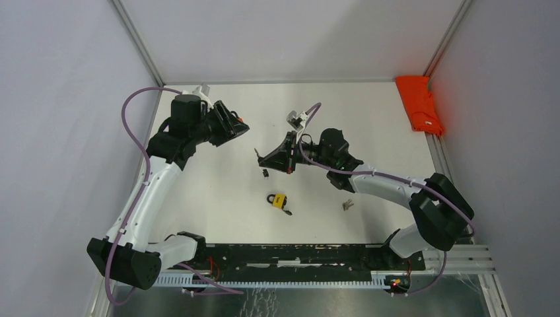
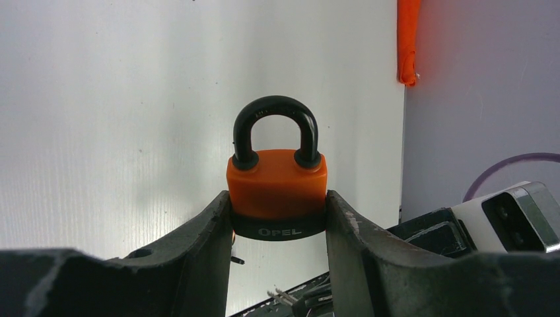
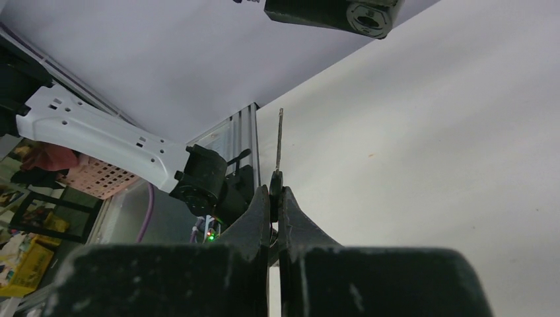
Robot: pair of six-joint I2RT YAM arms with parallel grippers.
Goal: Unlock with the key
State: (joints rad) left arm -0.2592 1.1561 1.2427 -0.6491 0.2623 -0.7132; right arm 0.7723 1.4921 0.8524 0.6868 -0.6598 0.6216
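Note:
An orange padlock (image 2: 277, 183) with a black shackle and a black base stands upright between the fingers of my left gripper (image 2: 277, 212), which is shut on its body. From above, that left gripper (image 1: 238, 125) hovers at the back left of the table, with a bit of the padlock (image 1: 244, 121) showing at its tip. My right gripper (image 3: 276, 191) is shut on the black head of a key (image 3: 280, 135), whose thin blade sticks straight out past the fingertips. In the top view the right gripper (image 1: 262, 158) sits mid-table, right of the left one and apart from it.
A yellow padlock (image 1: 279, 200) lies on the white table nearer the arm bases. A small black piece (image 1: 265, 173) and loose keys (image 1: 347, 205) lie near it. An orange object (image 1: 419, 104) rests at the back right corner. Grey walls enclose the table.

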